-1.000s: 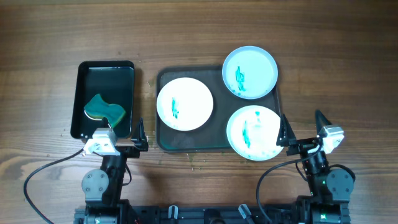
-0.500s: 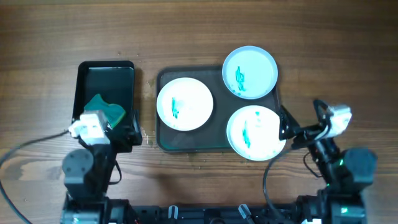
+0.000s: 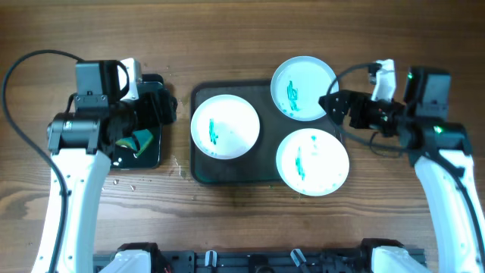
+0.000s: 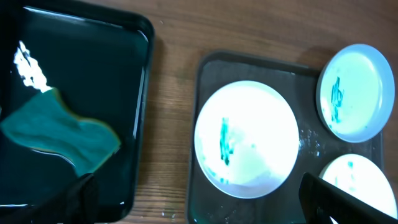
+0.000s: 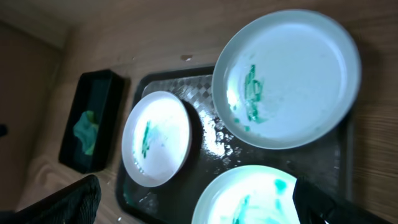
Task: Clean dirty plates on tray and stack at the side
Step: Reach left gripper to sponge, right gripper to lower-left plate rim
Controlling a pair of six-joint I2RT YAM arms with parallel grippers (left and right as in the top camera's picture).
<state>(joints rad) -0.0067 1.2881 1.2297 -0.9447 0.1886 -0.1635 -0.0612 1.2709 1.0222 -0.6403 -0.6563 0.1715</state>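
Three smeared plates lie on tray; left gripper jaws spread, empty; right gripper likewise spread, empty.

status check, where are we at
Left gripper open near small black tray, right gripper open by far plate. Three plates on tray, all smeared. Sponge not yet picked up; nothing blocking.

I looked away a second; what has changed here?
Both arms swung out from the near edge of the table: the left arm now hangs over the black tray with the sponge, the right arm beside the far plate. Jaws open, nothing held. The plates, grey tray and sponge stayed put.
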